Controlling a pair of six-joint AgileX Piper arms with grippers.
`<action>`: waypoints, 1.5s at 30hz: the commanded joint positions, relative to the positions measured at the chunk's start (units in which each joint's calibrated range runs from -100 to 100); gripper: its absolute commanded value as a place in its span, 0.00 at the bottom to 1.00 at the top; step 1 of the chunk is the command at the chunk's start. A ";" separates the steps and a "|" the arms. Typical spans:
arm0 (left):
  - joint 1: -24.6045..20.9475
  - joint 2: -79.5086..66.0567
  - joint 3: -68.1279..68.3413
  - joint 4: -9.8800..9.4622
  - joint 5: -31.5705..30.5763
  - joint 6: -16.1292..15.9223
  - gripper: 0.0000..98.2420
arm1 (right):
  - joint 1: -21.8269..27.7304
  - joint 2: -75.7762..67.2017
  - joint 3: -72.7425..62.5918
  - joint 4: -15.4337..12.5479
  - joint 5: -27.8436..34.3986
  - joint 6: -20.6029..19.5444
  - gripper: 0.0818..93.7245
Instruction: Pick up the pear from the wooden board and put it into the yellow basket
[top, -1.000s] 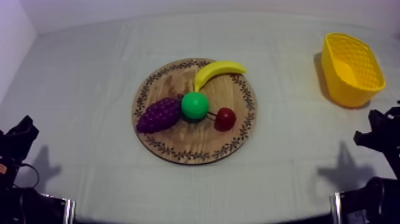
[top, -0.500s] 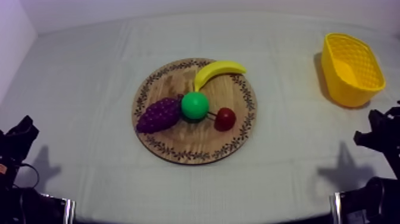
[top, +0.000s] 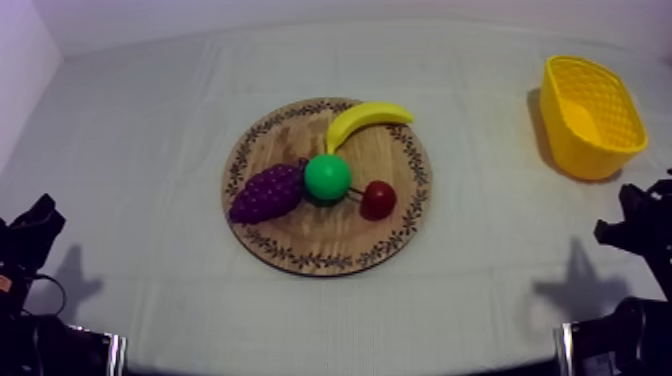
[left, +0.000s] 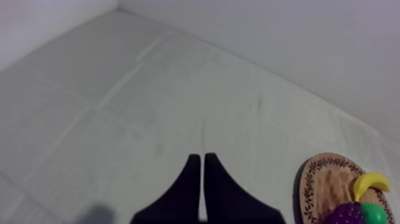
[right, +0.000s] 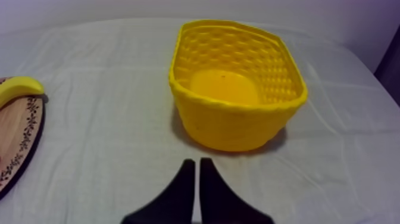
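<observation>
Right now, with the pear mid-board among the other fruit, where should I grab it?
Grip the pear around its round green body, coming straight down from above: grapes touch its left, the banana crowds behind and the small red fruit sits close right, so a side approach risks knocking them.

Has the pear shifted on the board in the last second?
No. The pear sits at the same spot on the wooden board, between grapes and small red fruit.

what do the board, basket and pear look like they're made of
Board: wood, judging by the visible grain and tan colour, matte, with a dark printed or burnt rim pattern. Basket: probably moulded plastic, uniform yellow with a honeycomb lattice wall. Pear: likely smooth plastic, evenly saturated green with a slight sheen.
</observation>
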 joint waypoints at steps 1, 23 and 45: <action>-0.02 0.02 0.02 -0.02 0.01 0.01 0.00 | 0.00 -0.03 0.03 -0.01 -0.04 -0.01 0.00; -0.02 0.02 0.02 -0.02 0.01 0.01 0.00 | -1.44 -0.03 -0.13 0.02 -0.23 -3.69 0.00; -0.02 0.02 0.02 -0.02 0.01 0.01 0.00 | -16.83 32.74 -35.87 -5.49 -1.29 -0.52 0.00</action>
